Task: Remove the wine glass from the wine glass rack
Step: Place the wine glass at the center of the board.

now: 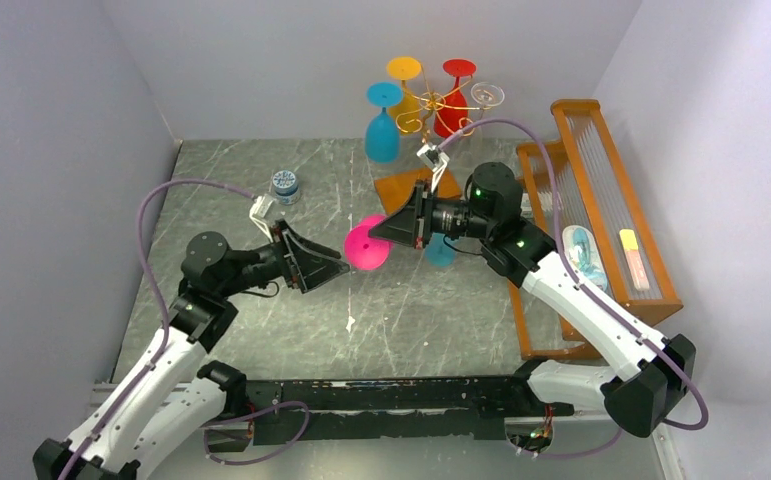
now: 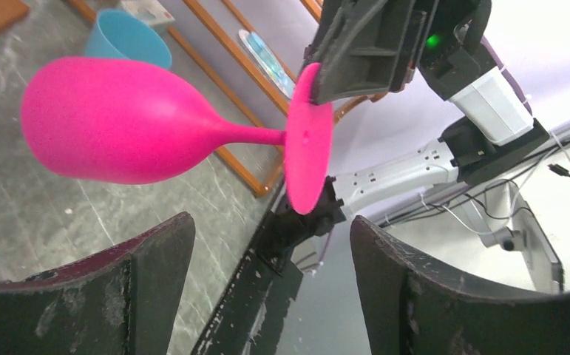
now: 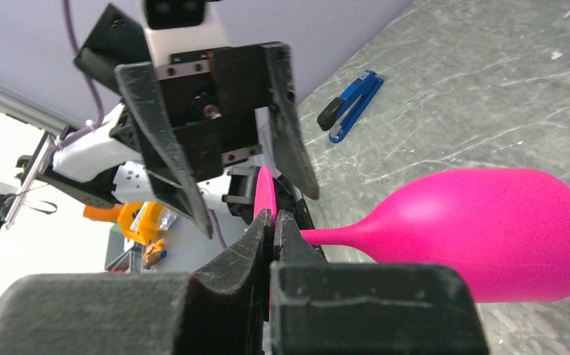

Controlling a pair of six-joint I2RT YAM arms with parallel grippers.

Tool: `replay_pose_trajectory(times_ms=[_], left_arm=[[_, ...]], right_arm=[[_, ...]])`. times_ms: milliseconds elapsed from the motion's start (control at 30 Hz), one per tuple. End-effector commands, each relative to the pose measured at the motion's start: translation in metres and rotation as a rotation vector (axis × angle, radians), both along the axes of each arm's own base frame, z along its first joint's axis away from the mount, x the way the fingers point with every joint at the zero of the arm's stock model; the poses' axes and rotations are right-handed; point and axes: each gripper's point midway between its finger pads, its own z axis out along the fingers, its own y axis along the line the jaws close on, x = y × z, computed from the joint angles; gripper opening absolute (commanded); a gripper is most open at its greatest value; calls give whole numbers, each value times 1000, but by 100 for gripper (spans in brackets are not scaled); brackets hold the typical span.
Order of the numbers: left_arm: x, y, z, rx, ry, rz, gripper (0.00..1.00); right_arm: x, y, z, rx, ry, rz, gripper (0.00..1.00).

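The gold wire wine glass rack [image 1: 429, 105] stands at the back on its brown wooden base [image 1: 401, 187]. Blue, yellow, red and clear glasses hang on it. A pink wine glass [image 1: 366, 245] is off the rack, held upside down above the table. My right gripper [image 1: 395, 232] is shut on the rim of its round foot [image 3: 265, 194]; the bowl [image 3: 503, 229] hangs down below. In the left wrist view the glass [image 2: 119, 122] hangs from those fingers [image 2: 355, 52]. My left gripper [image 1: 339, 268] is open and empty, facing the foot a short way off [image 2: 270, 229].
An orange wooden frame [image 1: 601, 200] with clear rods stands along the right side. A light blue glass [image 1: 441, 252] sits on the table under my right wrist. A small jar [image 1: 284, 183] is at the back left. A blue stapler [image 3: 352, 103] lies on the table.
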Motion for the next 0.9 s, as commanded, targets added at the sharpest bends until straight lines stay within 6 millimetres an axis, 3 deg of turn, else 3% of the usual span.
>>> replay_pose_trajectory(times_ms=[0, 333, 500, 867], left_arm=[[-15, -9, 6, -47, -14, -130, 80], [-12, -19, 9, -132, 22, -172, 51], [-6, -23, -2, -39, 27, -168, 45], [-12, -29, -4, -60, 24, -210, 26]], right_arm=[[-14, 5, 6, 43, -44, 67, 0], [-17, 9, -2, 68, -35, 81, 0], [-18, 10, -5, 72, -28, 91, 0], [-20, 15, -8, 77, -19, 128, 0]])
